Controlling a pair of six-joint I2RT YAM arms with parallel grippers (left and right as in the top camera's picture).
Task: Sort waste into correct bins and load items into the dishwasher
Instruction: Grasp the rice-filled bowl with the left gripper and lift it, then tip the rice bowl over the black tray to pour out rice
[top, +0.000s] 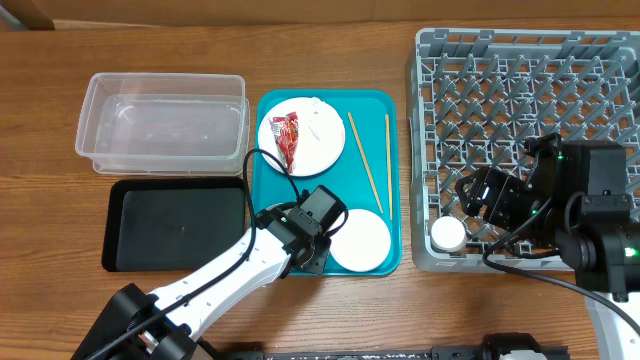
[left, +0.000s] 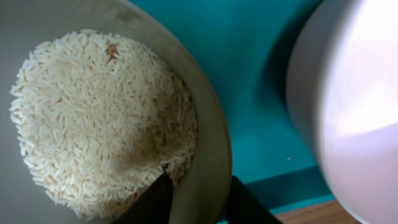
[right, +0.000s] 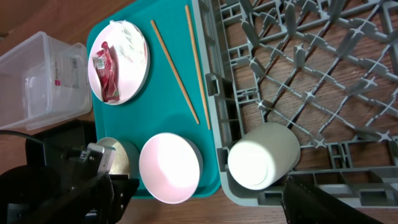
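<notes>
Left fingers (left: 155, 202) close on the rim of a bowl (left: 214, 137) — heaped with rice (left: 93, 118) — right fingers (right: 329, 199) spread.

A teal serving tray (top: 372, 135) lies flat on the wooden table (top: 420, 310), near the middle and a little toward the left edge, its long sides running from near edge to far edge. At the table's far left corner a paler wooden piece (top: 25, 12) shows, cut off, its kind unclear.
</notes>
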